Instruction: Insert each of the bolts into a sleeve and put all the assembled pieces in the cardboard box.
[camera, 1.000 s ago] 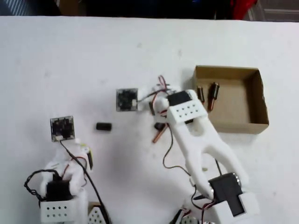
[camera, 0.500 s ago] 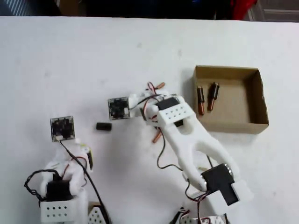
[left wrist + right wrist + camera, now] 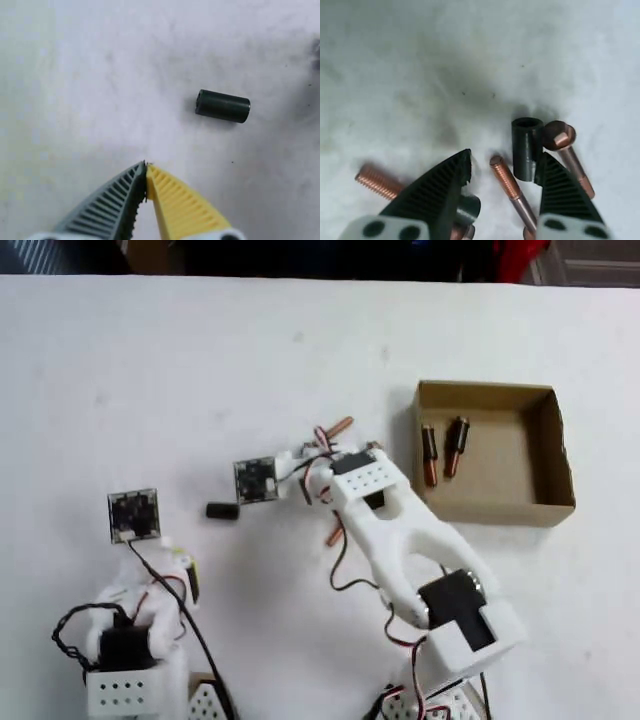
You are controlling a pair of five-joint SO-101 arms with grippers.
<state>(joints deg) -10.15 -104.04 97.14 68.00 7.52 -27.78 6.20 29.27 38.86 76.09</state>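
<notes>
right hand (image 3: 506,167) wide astride bolt (image 3: 512,192) and sleeve (image 3: 526,147); left hand (image 3: 145,172) closed, clear of lone sleeve (image 3: 222,106).

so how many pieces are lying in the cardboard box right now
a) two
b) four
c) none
a: a piece and a second piece lie side by side inside the cardboard box, and nothing else lies in it.

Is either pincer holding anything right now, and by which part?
Nothing is held. The left pincer is shut on nothing; the right pincer is open, with a bolt lying loose between its jaws.
</notes>
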